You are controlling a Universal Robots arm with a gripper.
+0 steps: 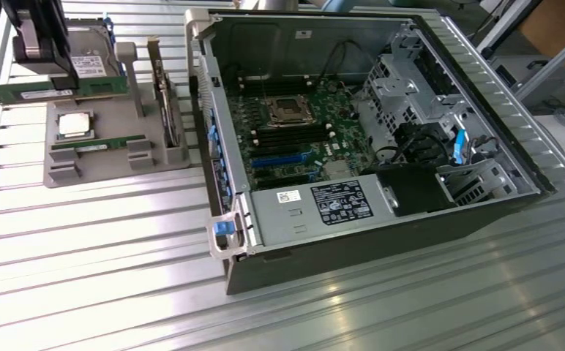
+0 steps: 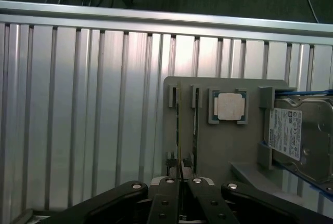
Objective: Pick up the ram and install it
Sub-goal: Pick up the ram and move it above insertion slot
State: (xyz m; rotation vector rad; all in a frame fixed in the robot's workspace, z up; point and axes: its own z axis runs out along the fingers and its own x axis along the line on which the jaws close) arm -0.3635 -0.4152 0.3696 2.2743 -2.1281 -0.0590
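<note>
The ram (image 1: 28,93) is a long green stick with a white label, hanging level above the far end of the grey parts holder (image 1: 97,164). My black gripper (image 1: 63,79) is shut on its upper edge. In the wrist view the ram (image 2: 179,162) shows edge-on as a thin line pinched between the fingers (image 2: 167,183) of the gripper (image 2: 180,176). A second green ram stick (image 1: 92,146) lies in a slot of the holder. The open computer case (image 1: 478,219) stands at the exterior view's right, its motherboard (image 1: 307,157) showing dark memory slots (image 1: 287,133).
A square silver processor chip (image 1: 75,125) (image 2: 230,106) sits on the holder. A grey hard drive (image 2: 299,133) with a white label stands at the holder's far side. The case wall (image 1: 200,110) rises between the holder and the motherboard. Everything rests on a ribbed metal table (image 1: 116,263).
</note>
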